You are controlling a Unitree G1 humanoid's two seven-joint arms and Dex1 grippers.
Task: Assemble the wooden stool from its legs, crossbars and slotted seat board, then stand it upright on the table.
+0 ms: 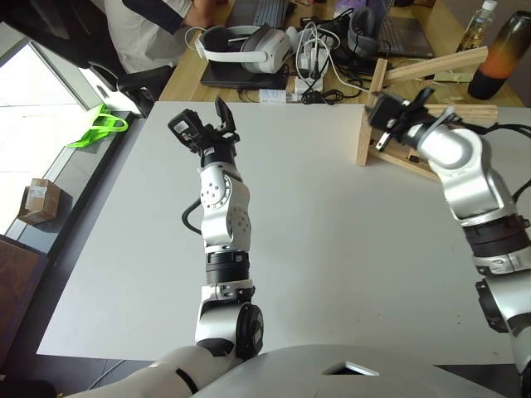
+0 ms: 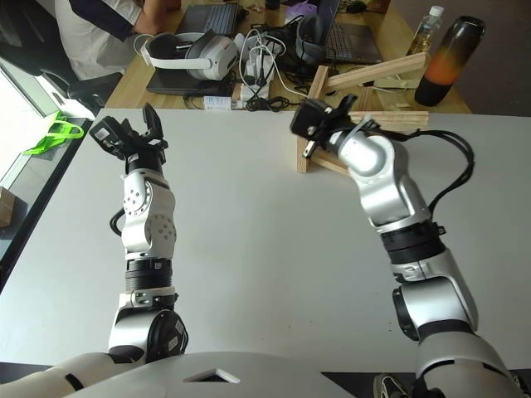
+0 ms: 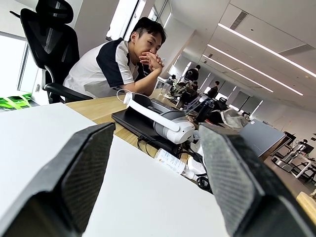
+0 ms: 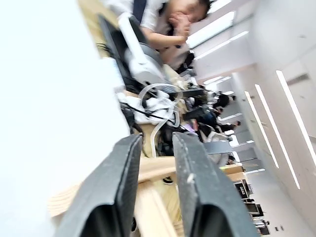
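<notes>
A partly built wooden stool frame (image 1: 363,141) lies on its side at the far right corner of the white table (image 1: 315,265), with one bar (image 2: 365,76) angled up into the air. My right gripper (image 1: 397,116) is above the frame's bars. In the right wrist view its fingers (image 4: 118,187) stand close together, with nothing held in the narrow gap between them. My left gripper (image 1: 206,120) is raised over the table's far left part, well away from the frame, open and holding nothing (image 3: 158,163).
Past the table's far edge is a desk with a white headset (image 1: 249,46), laptops, tangled cables (image 1: 311,62) and a dark bottle (image 1: 502,54). A green object (image 1: 95,128) lies beyond the left edge. A cardboard box (image 1: 40,201) sits on the floor.
</notes>
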